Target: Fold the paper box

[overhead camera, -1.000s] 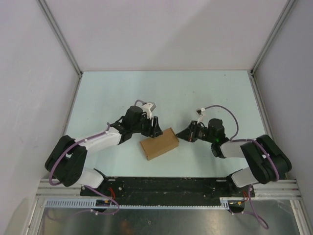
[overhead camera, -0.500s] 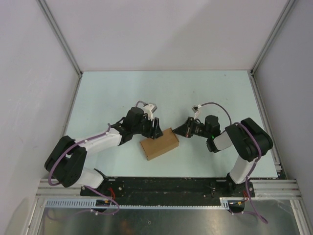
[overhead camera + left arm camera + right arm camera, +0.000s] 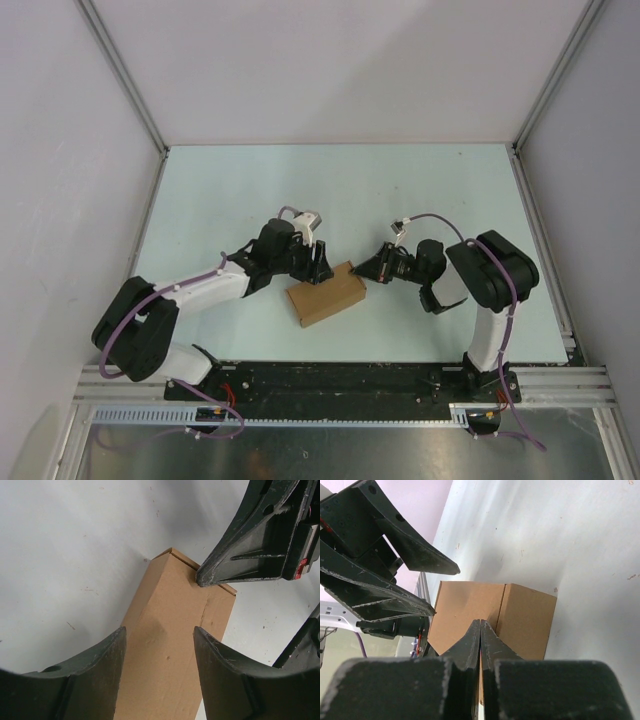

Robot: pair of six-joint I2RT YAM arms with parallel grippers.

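A pale green tabletop (image 3: 340, 190) is spread beneath the left gripper (image 3: 318, 274) and the right gripper (image 3: 364, 274); plain white panel walls (image 3: 340, 70) are seen well beyond.

Lab enclosure, white panel walls (image 3: 340, 60), aluminium-framed table (image 3: 400, 180)

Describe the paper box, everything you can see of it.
The paper box is a small, plain brown cardboard carton, closed, with a seam across its top. It lies flat and askew on the pale table. The left gripper straddles it with open jaws, contact unclear; the shut right gripper touches its right end's top edge.
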